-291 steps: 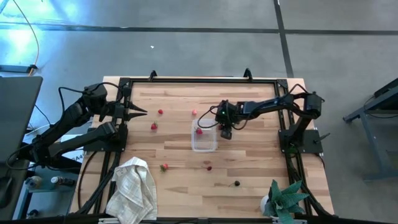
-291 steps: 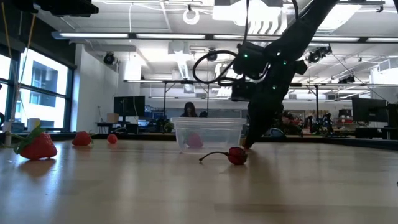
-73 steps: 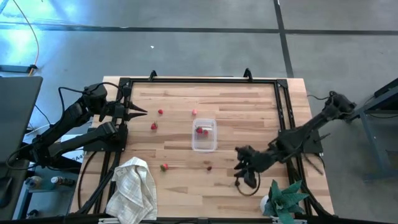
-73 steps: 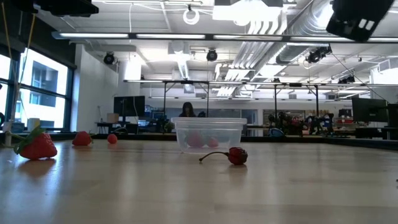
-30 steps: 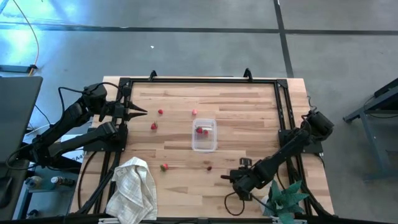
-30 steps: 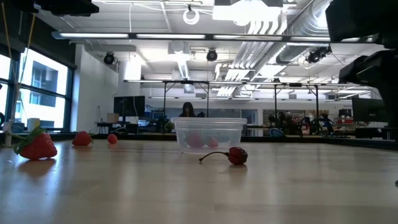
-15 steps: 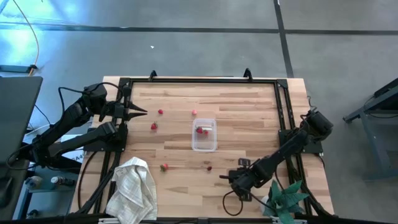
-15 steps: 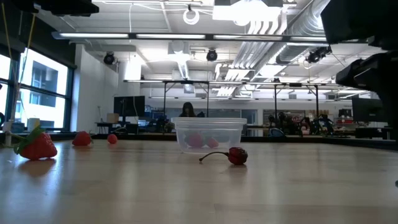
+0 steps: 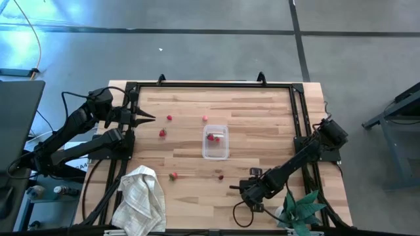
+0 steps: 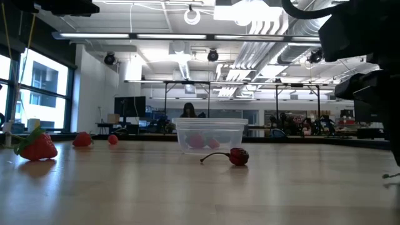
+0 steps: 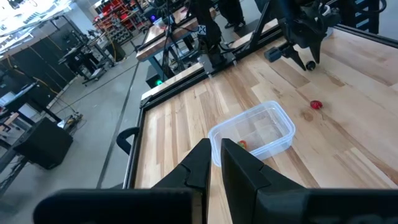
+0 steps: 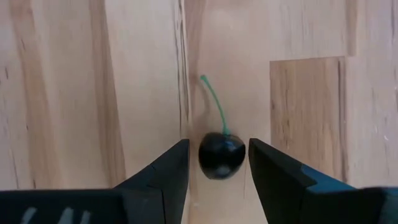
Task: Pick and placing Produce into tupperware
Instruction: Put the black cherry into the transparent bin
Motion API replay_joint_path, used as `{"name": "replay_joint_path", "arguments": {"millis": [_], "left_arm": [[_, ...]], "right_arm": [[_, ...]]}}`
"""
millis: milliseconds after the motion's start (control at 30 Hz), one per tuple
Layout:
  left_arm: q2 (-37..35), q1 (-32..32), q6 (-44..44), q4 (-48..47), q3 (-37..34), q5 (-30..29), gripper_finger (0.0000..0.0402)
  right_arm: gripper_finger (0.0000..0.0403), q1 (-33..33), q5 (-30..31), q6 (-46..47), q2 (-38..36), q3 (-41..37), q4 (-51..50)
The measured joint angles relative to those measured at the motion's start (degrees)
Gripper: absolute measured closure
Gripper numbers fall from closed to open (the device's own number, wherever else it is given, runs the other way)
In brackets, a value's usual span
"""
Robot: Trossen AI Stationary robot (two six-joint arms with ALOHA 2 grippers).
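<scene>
At the far-left edge of the table (image 9: 262, 118) the left gripper (image 9: 148, 117) waits, its fingers pressed together on nothing, pointing toward the middle. Just right of it lie loose strawberries: one (image 9: 169, 118) far, one (image 9: 162, 132) a little nearer, and a third (image 9: 173, 176) near the white towel (image 9: 139, 198). At mid-table stands the clear tupperware (image 9: 215, 142), with red produce already inside (image 9: 211, 137); a pale piece (image 9: 205, 118) lies just beyond its far edge, and a red cherry (image 9: 220, 176) lies on the wood on its near side. Further right, at the near side of the table, the right gripper (image 9: 244, 191) is low over a dark cherry (image 12: 221, 155), which its wrist camera shows sitting on the wood between the parted fingers (image 12: 168, 168), one on each side with a small gap to each, the green stem (image 12: 213, 106) trailing away from the gripper. To do this pick well, the fingers should close squarely on the round body rather than the stem, and gently, since a small smooth sphere is likely to squirt out if pinched off-centre. The gripper probably needs to sit low enough for the pads to meet the cherry's widest part. Once held, it should be lifted clear before travelling far-left to the tupperware. The teal plant (image 9: 300, 210) stands at the near-right corner, close to the arm.
</scene>
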Motion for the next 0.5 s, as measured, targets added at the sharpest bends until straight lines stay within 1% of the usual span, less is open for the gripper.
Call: {"name": "replay_joint_path", "arguments": {"millis": [233, 500], "left_arm": [[0.0, 0.01, 0.0, 0.03, -0.01, 0.01, 0.0373], [0.0, 0.01, 0.0, 0.01, 0.0, 0.0, 0.0373]], "right_arm": [[0.0247, -0.35, 0.22, 0.01, 1.92, 0.18, 1.18], [0.0247, -0.34, 0.19, 0.06, 2.07, 0.22, 0.54]]}}
